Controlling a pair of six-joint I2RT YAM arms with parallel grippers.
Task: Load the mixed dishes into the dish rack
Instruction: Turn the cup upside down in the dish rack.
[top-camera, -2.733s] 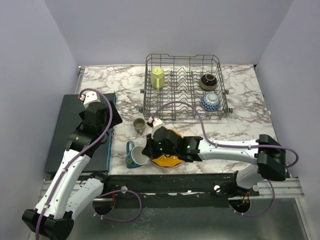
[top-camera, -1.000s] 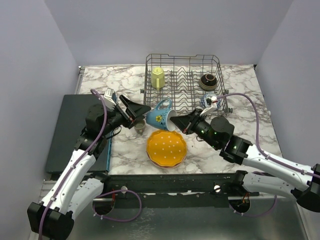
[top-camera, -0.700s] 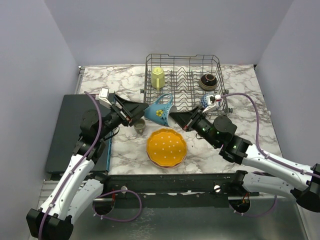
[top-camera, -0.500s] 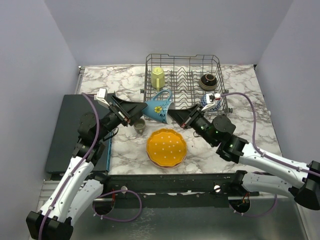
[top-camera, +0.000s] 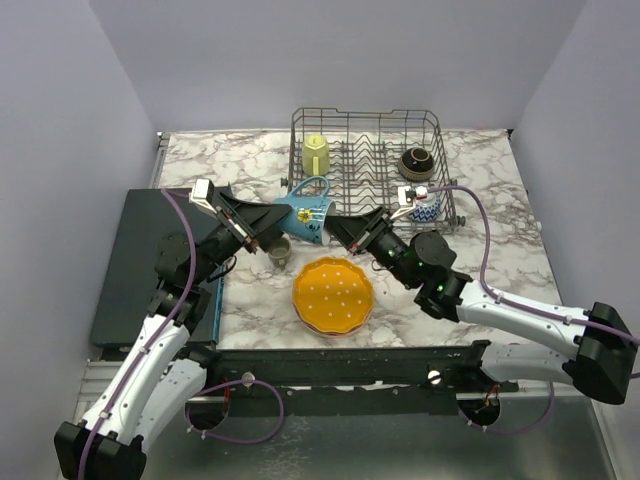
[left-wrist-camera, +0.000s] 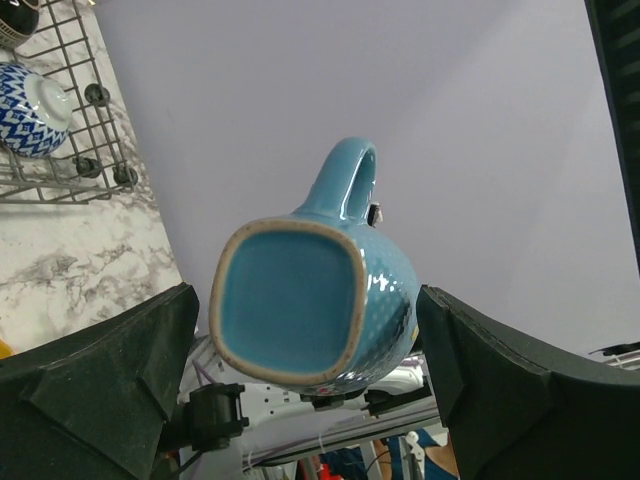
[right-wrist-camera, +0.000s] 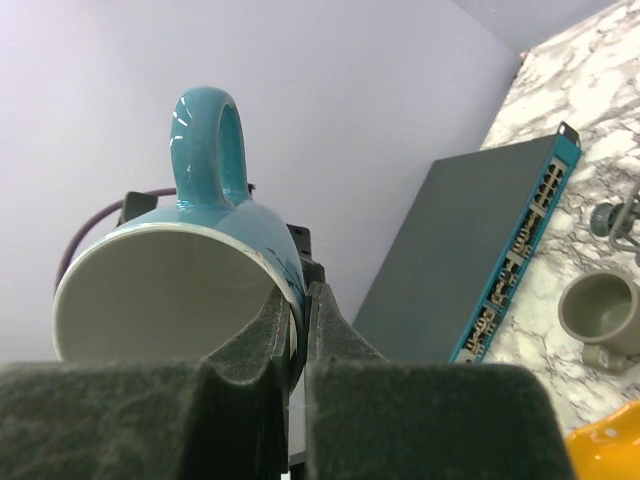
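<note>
A glossy blue mug (top-camera: 305, 214) (white inside) is pinched at the rim by the right end effector (top-camera: 336, 226); the left end effector (top-camera: 279, 220) is spread wide around its base.

The top camera hangs high over the near edge of the table (top-camera: 480, 250) and looks down and forward to the back wall. It is far enough off to take in both arms, the dish rack (top-camera: 368, 170) and the dark mat (top-camera: 130, 260).

The left wrist camera looks out between the spread fingers of the left gripper (left-wrist-camera: 305, 300). It is very near the base of the blue mug (left-wrist-camera: 300, 310) and tilts up at the wall, with a rack corner at its top left.

The right wrist camera looks along the right gripper (right-wrist-camera: 300, 300), close into the mug's mouth. It faces the opposite way, with the mat beyond.

All three views share the mug.
</note>
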